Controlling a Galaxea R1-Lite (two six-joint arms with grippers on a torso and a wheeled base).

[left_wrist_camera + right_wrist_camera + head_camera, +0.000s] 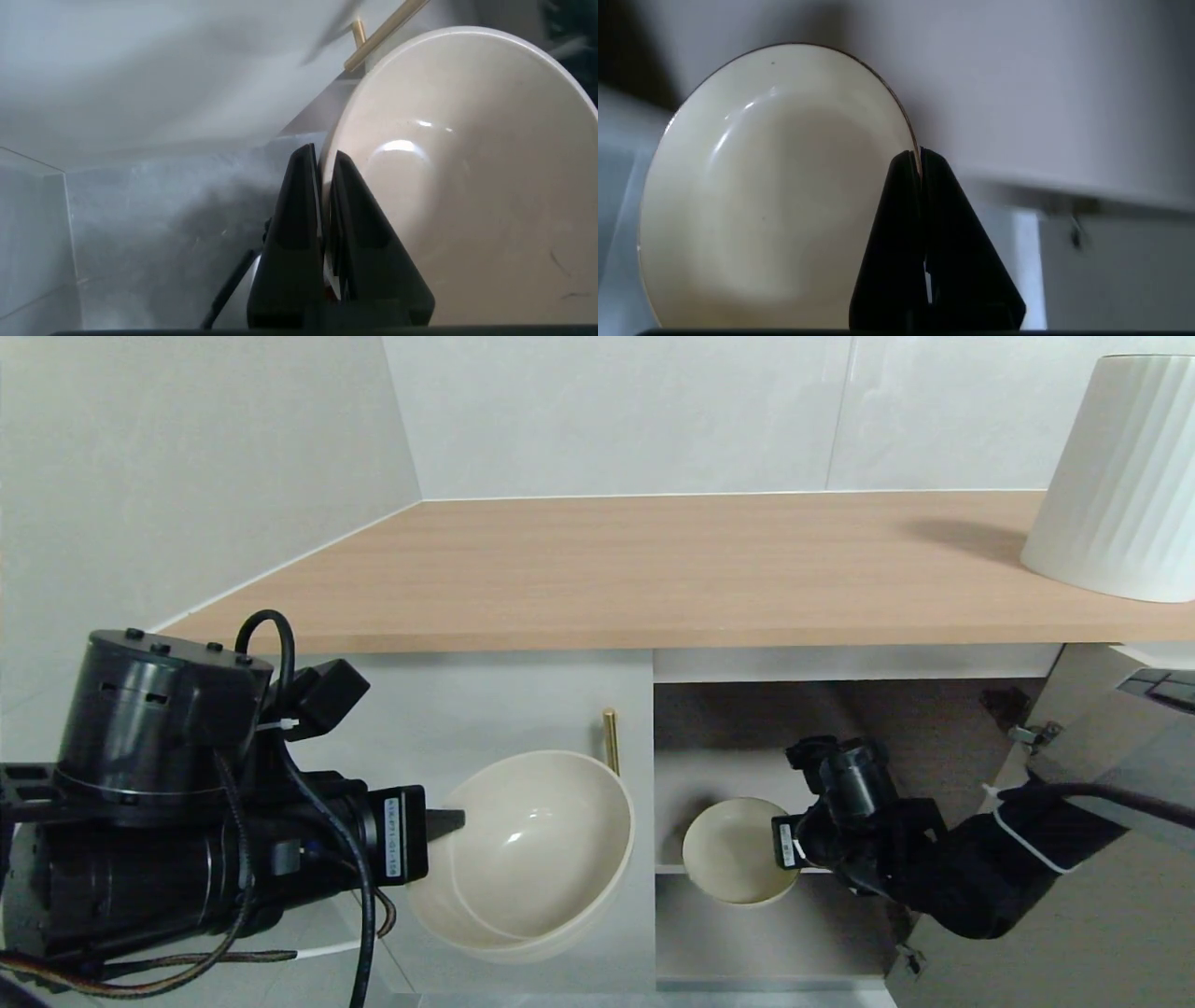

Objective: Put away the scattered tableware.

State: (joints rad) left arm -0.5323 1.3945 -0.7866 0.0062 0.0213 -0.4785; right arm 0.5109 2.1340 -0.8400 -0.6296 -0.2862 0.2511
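My left gripper (446, 823) is shut on the rim of a large cream bowl (532, 854), held tilted in front of the closed left cabinet door. In the left wrist view its black fingers (313, 201) pinch the bowl's (467, 177) edge. My right gripper (782, 845) is shut on the rim of a smaller cream bowl (733, 849), held inside the open right cabinet compartment just above its shelf (747, 915). In the right wrist view the gripper (920, 177) clamps the small bowl's (775, 187) rim.
A wooden countertop (653, 569) runs above the cabinet, with a white ribbed lampshade-like object (1120, 476) at its right end. A brass handle (610, 739) sits on the left door. The right cabinet door (1102, 775) hangs open at the right.
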